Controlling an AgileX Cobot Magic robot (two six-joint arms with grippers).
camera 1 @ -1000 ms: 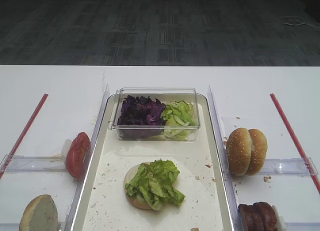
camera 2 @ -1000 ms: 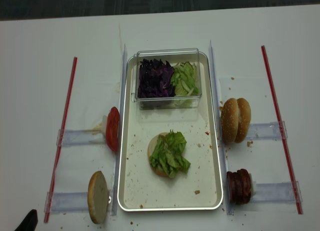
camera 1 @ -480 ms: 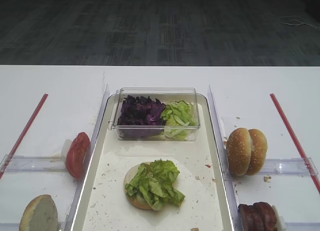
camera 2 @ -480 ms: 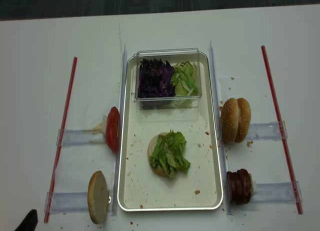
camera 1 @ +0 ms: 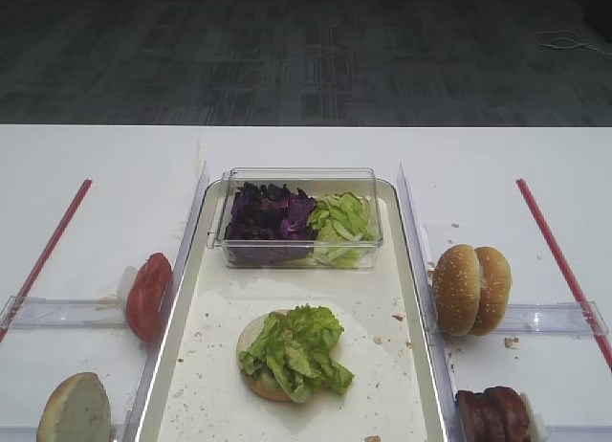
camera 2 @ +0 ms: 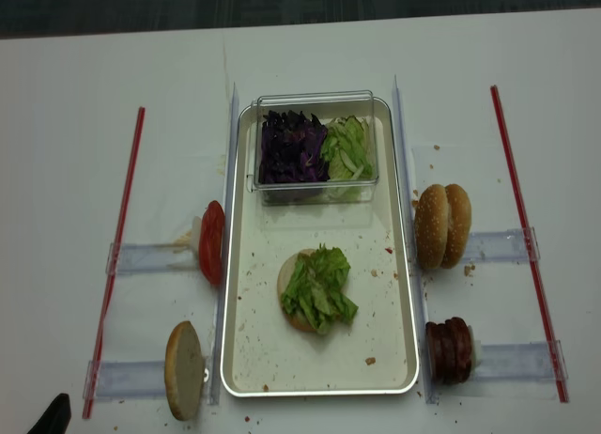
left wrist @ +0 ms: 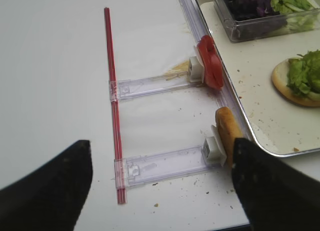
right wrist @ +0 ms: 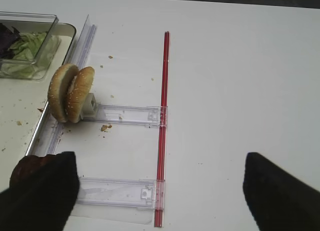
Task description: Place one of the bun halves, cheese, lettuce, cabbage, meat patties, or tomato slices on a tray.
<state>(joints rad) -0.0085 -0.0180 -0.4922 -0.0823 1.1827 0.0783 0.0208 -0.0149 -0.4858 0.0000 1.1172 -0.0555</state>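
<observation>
Tray [camera 2: 246,359] fills frame centre. On it: clear tub [camera 2: 315,98] upper centre with cabbage [camera 2: 289,147] and spare lettuce; bun half topped with lettuce [camera 2: 319,286] lower centre.

Sesame bun halves [camera 2: 443,224] right of tray, meat patties [camera 2: 451,349] lower right, tomato slices [camera 2: 212,241] left.

Between placements, by judgement. Right gripper [right wrist: 155,191] and left gripper [left wrist: 160,183] spread wide, holding nothing. Next: reach for patty or tomato, set on lettuce.

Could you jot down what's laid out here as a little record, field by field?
tray: middle of the table, crumb-speckled
on tray: bun half topped with lettuce
clear tub: far end of tray, purple cabbage left, more lettuce right
left of tray: tomato slices, one bun half on edge
right of tray: sesame bun halves, meat patties
right gripper: open, empty
left gripper: open, empty
</observation>
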